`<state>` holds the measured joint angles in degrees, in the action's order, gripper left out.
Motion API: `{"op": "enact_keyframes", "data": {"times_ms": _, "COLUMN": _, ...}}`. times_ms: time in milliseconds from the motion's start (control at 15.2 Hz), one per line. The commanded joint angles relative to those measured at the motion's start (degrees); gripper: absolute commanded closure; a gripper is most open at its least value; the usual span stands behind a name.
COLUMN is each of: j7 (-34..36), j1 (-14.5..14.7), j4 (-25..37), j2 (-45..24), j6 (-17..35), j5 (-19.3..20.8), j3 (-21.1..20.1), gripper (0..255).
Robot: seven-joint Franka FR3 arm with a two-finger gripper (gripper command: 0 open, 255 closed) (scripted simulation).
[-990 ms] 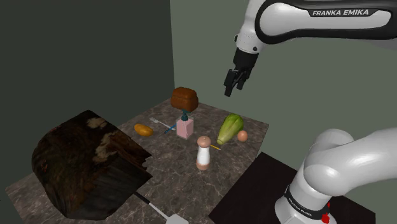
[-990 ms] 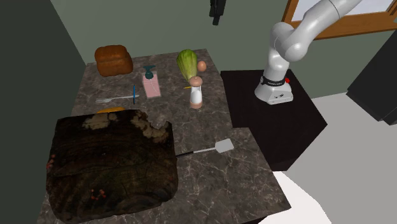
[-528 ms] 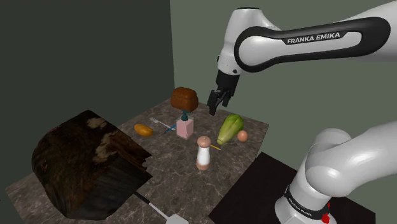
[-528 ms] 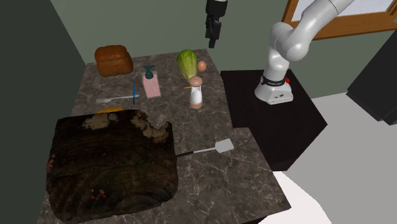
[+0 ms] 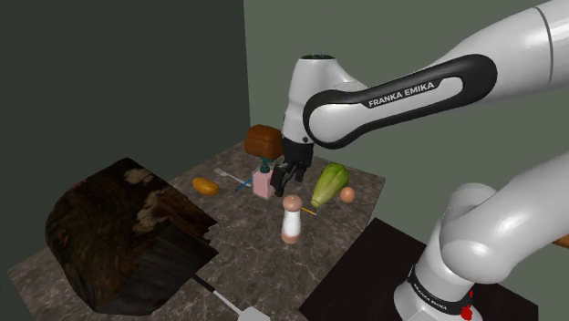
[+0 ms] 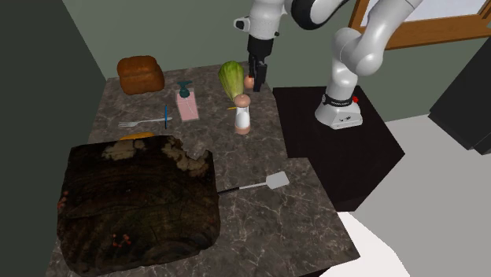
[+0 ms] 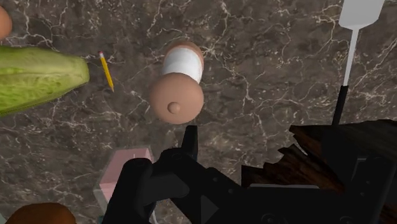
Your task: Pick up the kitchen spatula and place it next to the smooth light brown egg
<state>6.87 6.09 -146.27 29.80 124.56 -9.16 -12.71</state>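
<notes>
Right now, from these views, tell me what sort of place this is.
Likely a home kitchen: a dark veined countertop carrying a bread loaf, a spatula and an egg.

A: Any lettering to log?
B: One clear mark. "FRANKA EMIKA" in white capitals, running along the dark forearm casing (image 5: 410, 89) of the white arm, shoulder view.
A: Anything else?
B: Small white print on the black base ring (image 5: 425, 294) above the stand, same view. Too small to read.
</notes>
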Motion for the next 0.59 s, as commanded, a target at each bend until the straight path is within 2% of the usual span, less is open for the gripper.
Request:
{"op": "enact_keyframes", "data": {"times_ms": 0, "j7": 1.4, "j1": 0.8, "j4": -0.9, "j2": -2.5, "j6": 3.3, "j5": -0.8, "j3": -1.7, "gripper": 0}}
{"op": "enact_keyframes", "data": {"times_ms": 528, "j7": 8.1, "j1": 2.4, "j4": 1.3, "j2": -17.6, "j6": 15.3, "j5": -0.2, "j3": -8.5, "gripper": 0}}
